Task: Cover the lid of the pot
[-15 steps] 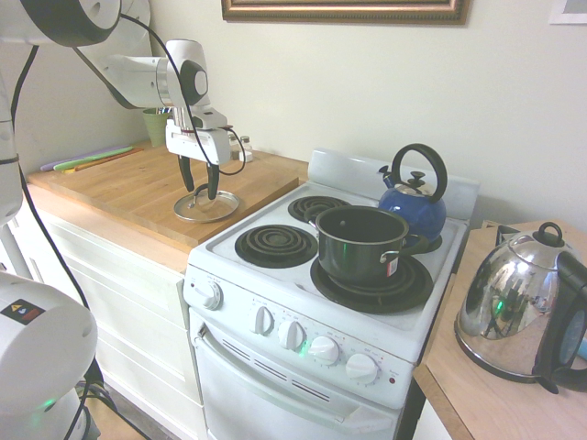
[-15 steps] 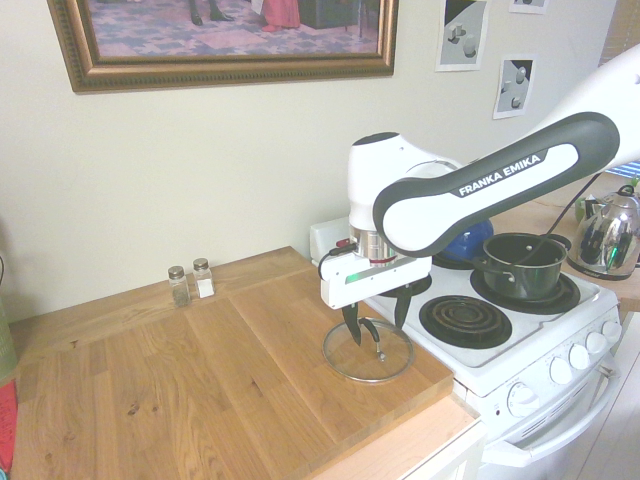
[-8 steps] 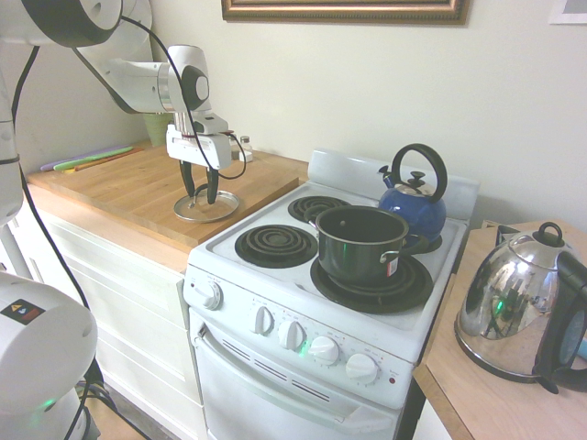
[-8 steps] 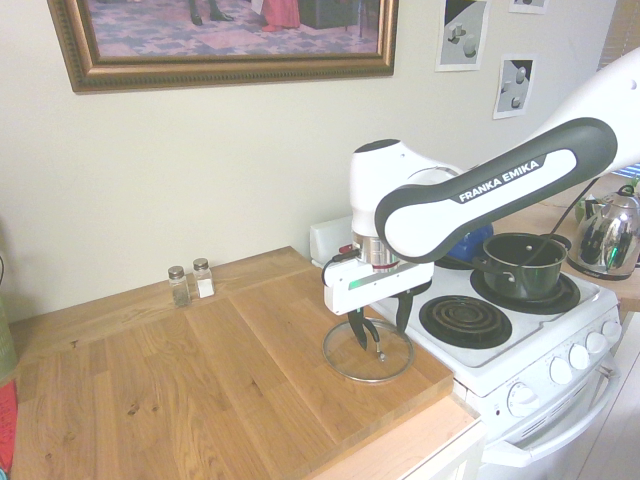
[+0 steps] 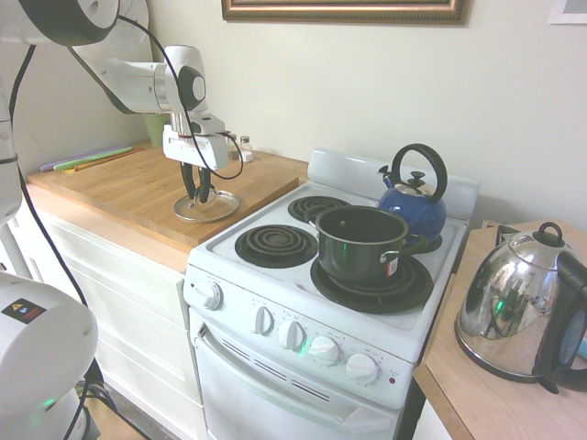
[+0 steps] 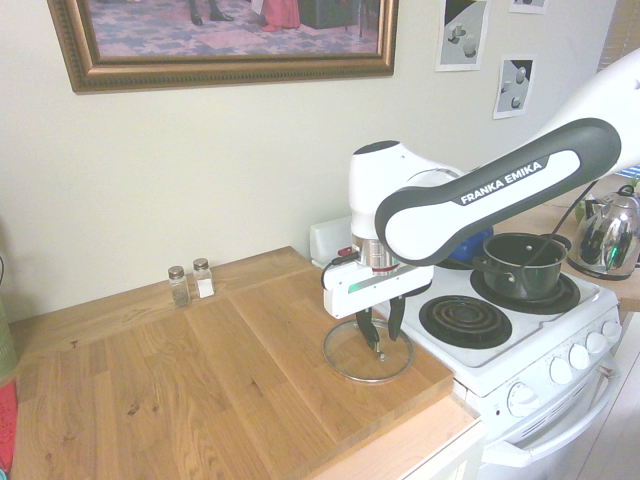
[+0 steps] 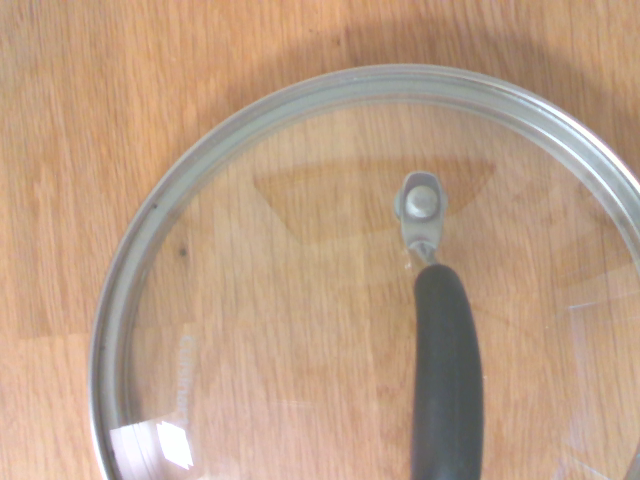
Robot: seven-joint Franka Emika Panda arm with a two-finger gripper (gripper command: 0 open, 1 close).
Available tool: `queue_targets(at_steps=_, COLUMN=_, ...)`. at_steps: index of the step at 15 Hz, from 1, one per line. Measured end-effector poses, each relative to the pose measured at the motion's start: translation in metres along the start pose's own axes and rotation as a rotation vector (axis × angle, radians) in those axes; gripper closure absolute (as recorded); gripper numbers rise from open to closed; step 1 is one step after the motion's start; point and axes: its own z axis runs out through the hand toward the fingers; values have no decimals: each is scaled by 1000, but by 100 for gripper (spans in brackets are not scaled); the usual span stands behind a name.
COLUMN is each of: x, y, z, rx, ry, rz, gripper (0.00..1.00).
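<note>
The clear glass lid [image 5: 218,205] [image 6: 345,358] lies flat on the wooden counter [image 5: 110,188], just left of the stove. My gripper [image 5: 196,191] [image 6: 378,333] is lowered over its middle. The fingers straddle the lid's dark handle [image 7: 445,370], drawn in but with a gap still showing. The wrist view looks straight down on the lid [image 7: 290,300] with its metal rim. The dark pot [image 5: 359,243] [image 6: 522,268] stands uncovered on the stove's front right burner, well away from the lid.
A blue kettle [image 5: 415,203] sits behind the pot. A chrome kettle [image 5: 514,312] [image 6: 607,235] stands on the counter right of the stove. The front left coil burner [image 5: 275,246] lies between lid and pot. Two shakers [image 6: 190,283] stand by the wall.
The gripper has dropped slightly onto the lid's handle and its fingers have drawn closer together. Lid and pot have not moved.
</note>
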Motion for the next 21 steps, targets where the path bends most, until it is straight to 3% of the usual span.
queue_targets(at_steps=10, x=7, y=5, z=-2, rx=14, ry=-7, rz=-9, gripper=100)
queue_targets(at_steps=17, x=50, y=61, z=-112, rx=123, ry=29, rz=30, gripper=100)
queue_targets(at_steps=21, x=119, y=116, z=-151, rx=154, ry=33, rz=99, gripper=100)
